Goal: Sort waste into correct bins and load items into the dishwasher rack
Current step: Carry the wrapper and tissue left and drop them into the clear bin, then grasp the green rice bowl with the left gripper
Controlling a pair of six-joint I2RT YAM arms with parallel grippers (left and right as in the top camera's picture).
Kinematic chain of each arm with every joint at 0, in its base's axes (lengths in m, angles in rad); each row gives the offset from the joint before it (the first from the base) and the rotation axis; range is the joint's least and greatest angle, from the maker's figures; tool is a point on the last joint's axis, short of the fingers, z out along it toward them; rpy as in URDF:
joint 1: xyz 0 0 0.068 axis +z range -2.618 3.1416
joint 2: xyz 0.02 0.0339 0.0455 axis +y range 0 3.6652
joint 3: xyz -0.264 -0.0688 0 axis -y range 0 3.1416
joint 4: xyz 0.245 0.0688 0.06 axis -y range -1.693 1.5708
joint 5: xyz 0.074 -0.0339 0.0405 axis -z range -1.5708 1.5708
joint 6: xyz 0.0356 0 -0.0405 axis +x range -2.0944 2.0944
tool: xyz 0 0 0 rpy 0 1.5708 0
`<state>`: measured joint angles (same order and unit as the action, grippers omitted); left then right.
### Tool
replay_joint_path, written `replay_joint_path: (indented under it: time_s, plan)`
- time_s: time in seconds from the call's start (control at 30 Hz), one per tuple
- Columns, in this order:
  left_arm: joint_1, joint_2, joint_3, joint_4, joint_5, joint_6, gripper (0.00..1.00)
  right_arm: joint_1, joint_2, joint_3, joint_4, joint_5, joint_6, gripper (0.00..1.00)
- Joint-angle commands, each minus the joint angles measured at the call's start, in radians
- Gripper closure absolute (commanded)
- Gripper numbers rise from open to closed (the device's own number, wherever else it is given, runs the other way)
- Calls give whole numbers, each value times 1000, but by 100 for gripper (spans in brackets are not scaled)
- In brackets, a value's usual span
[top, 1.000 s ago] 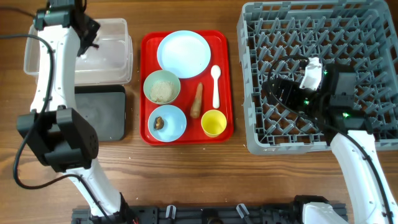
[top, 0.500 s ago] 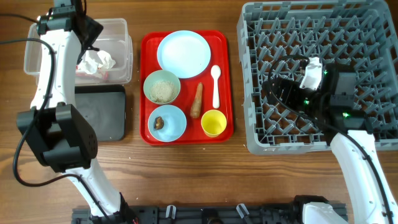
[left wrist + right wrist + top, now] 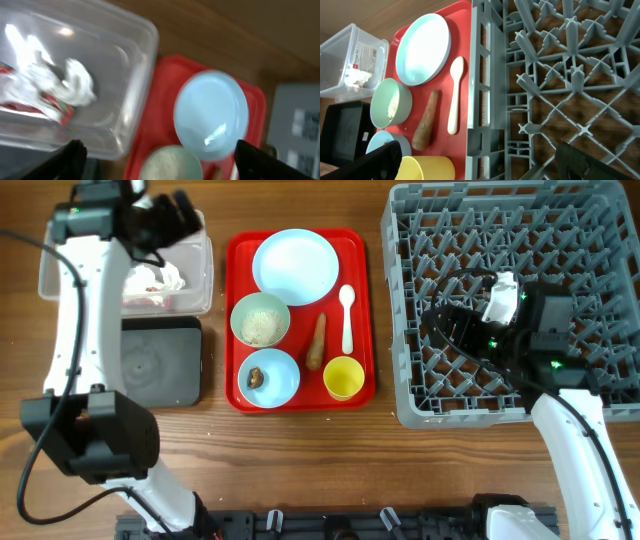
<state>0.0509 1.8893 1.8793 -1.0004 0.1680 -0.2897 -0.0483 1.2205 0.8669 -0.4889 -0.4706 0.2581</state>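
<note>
Gripping the carrot point(image 3: 318, 340): stiff, light and tapered, so likely to roll; a pinch across its thick middle looks safest.
Carrot's place: lower middle of the red tray point(image 3: 310, 388).
Left gripper point(image 3: 172, 210): spread wide, empty, left of the tray.
Right gripper point(image 3: 485, 159): spread wide, empty, right of the tray.

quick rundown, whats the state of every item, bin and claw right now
left claw: open, empty
right claw: open, empty
clear tub: holds wrapper and tissue
black bin: looks empty
dishwasher rack: no dishes loaded
plate: bare, on tray
rice bowl: grains inside
second bowl: brown lump inside
yellow cup: upright
spoon: lying flat
carrot: lying on tray
</note>
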Motion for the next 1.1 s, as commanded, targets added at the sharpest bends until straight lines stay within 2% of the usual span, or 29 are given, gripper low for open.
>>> replay_joint_path:
  time_s: [0.0,0.13,0.2,0.33,0.4,0.53,0.63,0.7,0.73,0.93,1.07]
  plan:
    - [-108,-10,11,-92,78,38,14,6,8,18,6,6,7,0]
    - [-232,-8,-15,-163,48,16,15,6,8,18,9,6,7,0]
    - [-311,-2,-69,-166,-65,16,16,6,8,18,10,6,7,0]
    - [-396,6,-221,-31,-125,17,16,6,8,18,10,6,7,1]
    - [-417,6,-303,62,-129,17,21,6,8,18,10,6,8,0]
    - [-429,6,-452,240,-129,18,40,6,8,18,6,5,8,0]
    - [-429,10,-538,320,-128,21,43,6,8,18,6,5,8,0]
    - [-429,11,-586,356,-129,21,44,6,8,18,6,5,8,0]
    - [-429,11,-603,370,-128,21,49,6,8,18,6,6,8,0]
    - [-439,39,-617,395,-129,21,53,6,8,18,5,5,8,0]
    - [-455,50,-617,407,-129,21,66,6,8,18,5,5,8,0]
